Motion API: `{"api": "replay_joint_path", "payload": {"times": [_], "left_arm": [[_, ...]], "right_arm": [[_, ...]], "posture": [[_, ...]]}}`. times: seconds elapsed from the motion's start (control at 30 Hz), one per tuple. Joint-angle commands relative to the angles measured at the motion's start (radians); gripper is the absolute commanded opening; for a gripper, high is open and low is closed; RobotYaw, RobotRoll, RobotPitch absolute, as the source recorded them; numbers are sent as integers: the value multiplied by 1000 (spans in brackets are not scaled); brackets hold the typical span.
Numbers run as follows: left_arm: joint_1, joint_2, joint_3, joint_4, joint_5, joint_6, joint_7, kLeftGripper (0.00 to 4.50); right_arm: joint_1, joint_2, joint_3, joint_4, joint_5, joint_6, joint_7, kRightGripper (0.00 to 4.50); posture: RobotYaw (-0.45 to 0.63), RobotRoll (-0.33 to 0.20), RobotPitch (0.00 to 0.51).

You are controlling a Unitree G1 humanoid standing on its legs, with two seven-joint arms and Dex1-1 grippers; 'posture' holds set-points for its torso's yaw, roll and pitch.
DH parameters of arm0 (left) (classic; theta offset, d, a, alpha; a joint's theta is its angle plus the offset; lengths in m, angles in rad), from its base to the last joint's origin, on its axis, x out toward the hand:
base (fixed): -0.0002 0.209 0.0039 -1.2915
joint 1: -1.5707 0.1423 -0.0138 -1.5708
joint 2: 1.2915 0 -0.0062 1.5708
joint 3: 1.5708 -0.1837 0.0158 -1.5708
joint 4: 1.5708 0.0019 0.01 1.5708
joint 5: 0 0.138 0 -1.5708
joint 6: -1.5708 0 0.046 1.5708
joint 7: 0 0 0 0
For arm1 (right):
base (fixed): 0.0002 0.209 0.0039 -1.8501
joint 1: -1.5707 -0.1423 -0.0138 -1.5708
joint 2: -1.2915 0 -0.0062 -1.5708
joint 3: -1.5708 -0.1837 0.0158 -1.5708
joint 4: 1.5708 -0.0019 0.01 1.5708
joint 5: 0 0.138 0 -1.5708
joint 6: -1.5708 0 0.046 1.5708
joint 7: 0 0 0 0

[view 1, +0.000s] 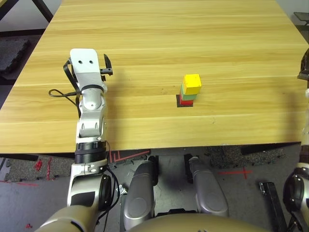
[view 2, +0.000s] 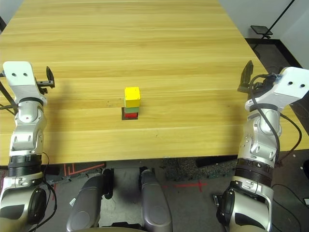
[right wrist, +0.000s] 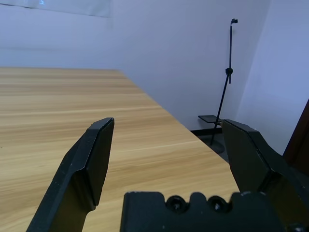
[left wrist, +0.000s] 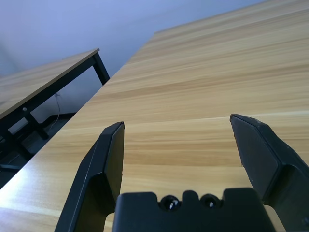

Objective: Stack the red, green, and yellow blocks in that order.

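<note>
The yellow block (view 2: 132, 96) is seen atop green (view 2: 130, 110) and red (view 2: 130, 115), midway between the left gripper (left wrist: 176, 145) and right gripper (right wrist: 169, 145); both are spread wide and empty.

Left end effector (left wrist: 176, 140), fingers (left wrist: 104, 169) spread wide, above bare wooden table (left wrist: 203, 77).

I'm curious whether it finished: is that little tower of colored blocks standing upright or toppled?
Upright: the yellow block sits on the green block, which sits on the red block, with no gripper touching.
</note>
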Motion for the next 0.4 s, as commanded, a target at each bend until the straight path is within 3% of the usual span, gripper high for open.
{"api": "replay_joint_path", "payload": {"times": [0.03,0.4], "left_arm": [[22,-6,-3,-28,6,19,1,4450],[-18,44,13,-14,17,-14,4,4450]], "right_arm": [[13,6,-10,10,5,2,-7,4500],[-89,-7,32,104,-7,-25,26,4500]], "posture": [[119,114,293],[172,120,268]]}}
